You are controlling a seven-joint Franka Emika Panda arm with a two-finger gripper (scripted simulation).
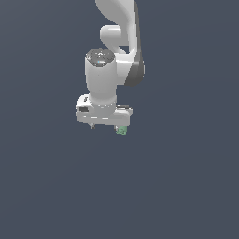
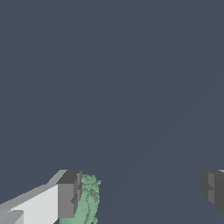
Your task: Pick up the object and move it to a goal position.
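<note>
One small pale green object [image 2: 87,199] sits partly hidden behind one finger [image 2: 69,194] of the gripper [image 2: 142,190]; the jaws stand wide apart, gripping nothing. Seen from outside, the object [image 1: 121,130] peeks out at the gripper's [image 1: 106,125] 4 o'clock.

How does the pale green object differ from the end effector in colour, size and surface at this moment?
Colour: the pale green object is green, while the end effector is white with grey fingers.
Size: the object is far smaller than the end effector's body.
Surface: the object looks lumpy; the end effector is smooth and blocky.
Shared: both sit close together, the object beside one finger of the open jaws.
</note>
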